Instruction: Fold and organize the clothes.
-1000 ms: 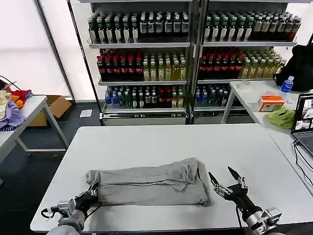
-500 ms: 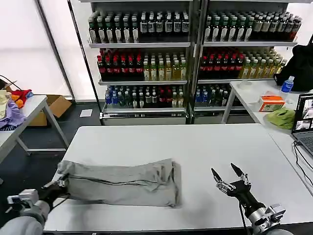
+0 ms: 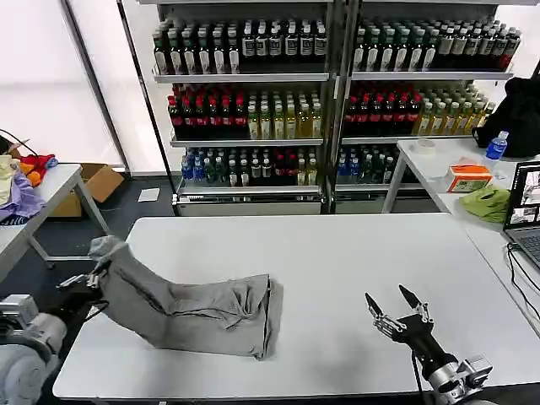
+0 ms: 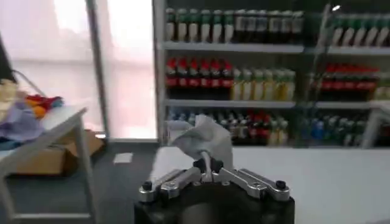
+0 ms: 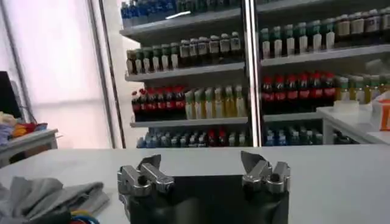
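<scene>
Left tool [image 3: 94, 274] clamped on grey shirt [image 3: 202, 308] corner, lifted off surface [image 3: 354, 253] edge. Right tool [image 3: 393, 309] fingers apart, hovering over surface.

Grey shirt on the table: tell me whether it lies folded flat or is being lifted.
Partly lifted. The left gripper, shut on one end of the grey shirt, holds that end above the table; the rest lies bunched in folds.
</scene>
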Robot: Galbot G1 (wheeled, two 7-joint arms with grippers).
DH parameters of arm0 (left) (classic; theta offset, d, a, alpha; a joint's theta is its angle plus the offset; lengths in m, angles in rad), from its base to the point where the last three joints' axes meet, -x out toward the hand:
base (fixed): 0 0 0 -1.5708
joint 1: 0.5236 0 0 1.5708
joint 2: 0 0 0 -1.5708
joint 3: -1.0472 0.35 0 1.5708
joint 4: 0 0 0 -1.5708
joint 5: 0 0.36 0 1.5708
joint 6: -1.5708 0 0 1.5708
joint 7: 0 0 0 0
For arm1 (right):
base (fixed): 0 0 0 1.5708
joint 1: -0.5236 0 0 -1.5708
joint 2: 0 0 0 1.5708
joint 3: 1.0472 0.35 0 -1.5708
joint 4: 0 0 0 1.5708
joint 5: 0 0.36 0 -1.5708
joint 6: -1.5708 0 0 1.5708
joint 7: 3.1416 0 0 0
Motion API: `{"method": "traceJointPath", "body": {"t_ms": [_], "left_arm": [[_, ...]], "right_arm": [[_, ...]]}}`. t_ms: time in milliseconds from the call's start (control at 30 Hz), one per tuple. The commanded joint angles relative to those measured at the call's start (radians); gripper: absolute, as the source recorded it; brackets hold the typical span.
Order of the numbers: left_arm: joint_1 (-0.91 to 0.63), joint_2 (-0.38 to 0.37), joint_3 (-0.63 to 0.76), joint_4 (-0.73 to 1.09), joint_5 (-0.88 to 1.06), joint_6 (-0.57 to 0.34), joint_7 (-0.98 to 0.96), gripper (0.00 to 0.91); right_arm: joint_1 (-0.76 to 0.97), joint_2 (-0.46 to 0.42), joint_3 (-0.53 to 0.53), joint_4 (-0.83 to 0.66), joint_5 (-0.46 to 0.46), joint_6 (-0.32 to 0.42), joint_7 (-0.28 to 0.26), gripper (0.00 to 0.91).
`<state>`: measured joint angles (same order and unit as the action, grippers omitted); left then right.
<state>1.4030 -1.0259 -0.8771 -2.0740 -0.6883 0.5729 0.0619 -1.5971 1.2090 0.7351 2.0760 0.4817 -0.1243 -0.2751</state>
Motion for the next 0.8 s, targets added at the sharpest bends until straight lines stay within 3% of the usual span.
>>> {"method": "traceJointPath", "body": {"t_ms": [33,267,800], "left_arm": [[-0.051,-0.024,0.411,-0.027,-0.106,-0.064,-0.05,0.04],[-0.133,-0.087,0.572,0.11,0.004,-0.144,-0.073,0.04],[-0.159,-0.143,0.667,0.096,0.031,-0.129,-0.087,0.04]], "right_arm": [[-0.015,0.003,0.017,-0.005,-0.003,0.003,-0.003,0.907],[-0.02,0.027,0.005,-0.016,-0.012,0.005,-0.003,0.907],[-0.025,0.05,-0.025,-0.052,-0.053,0.022,-0.007,0.907]]}}
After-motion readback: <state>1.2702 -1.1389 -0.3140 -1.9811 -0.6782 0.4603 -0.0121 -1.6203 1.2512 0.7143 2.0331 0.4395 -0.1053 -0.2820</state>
